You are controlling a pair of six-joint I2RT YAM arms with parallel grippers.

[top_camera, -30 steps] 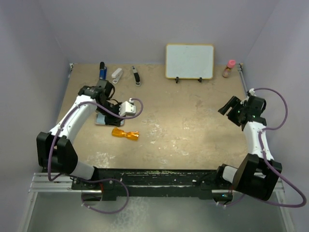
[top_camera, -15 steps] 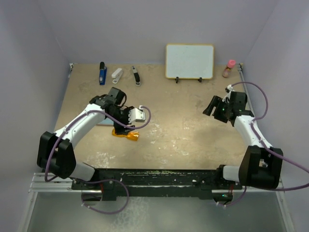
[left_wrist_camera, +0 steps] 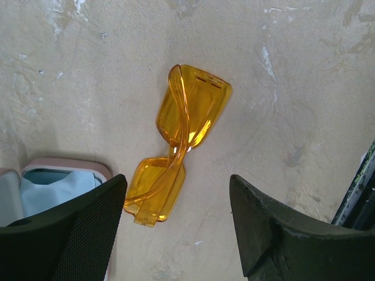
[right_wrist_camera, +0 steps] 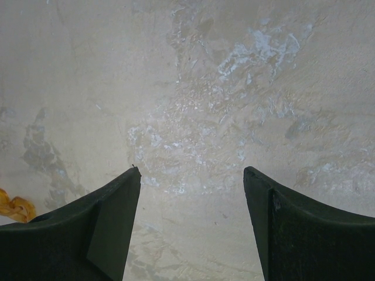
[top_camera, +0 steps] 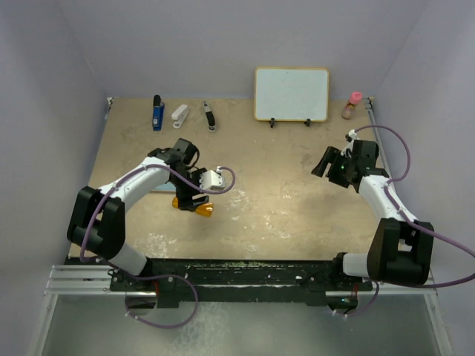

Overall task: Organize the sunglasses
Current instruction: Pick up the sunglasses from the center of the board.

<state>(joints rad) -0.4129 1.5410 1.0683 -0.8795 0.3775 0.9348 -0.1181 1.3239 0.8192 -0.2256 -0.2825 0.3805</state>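
The sunglasses [left_wrist_camera: 186, 126], translucent orange with arms folded, lie flat on the tan table. In the top view they show as orange ends [top_camera: 205, 211] poking out from under my left gripper [top_camera: 194, 197]. The left gripper [left_wrist_camera: 177, 178] hovers just above them, open, with one lens near its left finger [left_wrist_camera: 88, 225] and nothing gripped. Beside them, a pink case [left_wrist_camera: 70, 165] lies open with a light blue cloth [left_wrist_camera: 50, 190] inside. My right gripper [right_wrist_camera: 192, 171] is open over bare table at the right [top_camera: 327, 162]. An orange bit of the sunglasses [right_wrist_camera: 13, 208] shows at that view's left edge.
Along the back edge stand a white board [top_camera: 292, 93] on a stand, a blue object [top_camera: 157, 113], a white object [top_camera: 180, 113], a dark tool [top_camera: 210, 116] and a pink-capped bottle [top_camera: 353, 105]. Purple walls enclose the table on three sides.
My left gripper has opened and come down, ending above the sunglasses. The right arm moved inward to the left, then held still.
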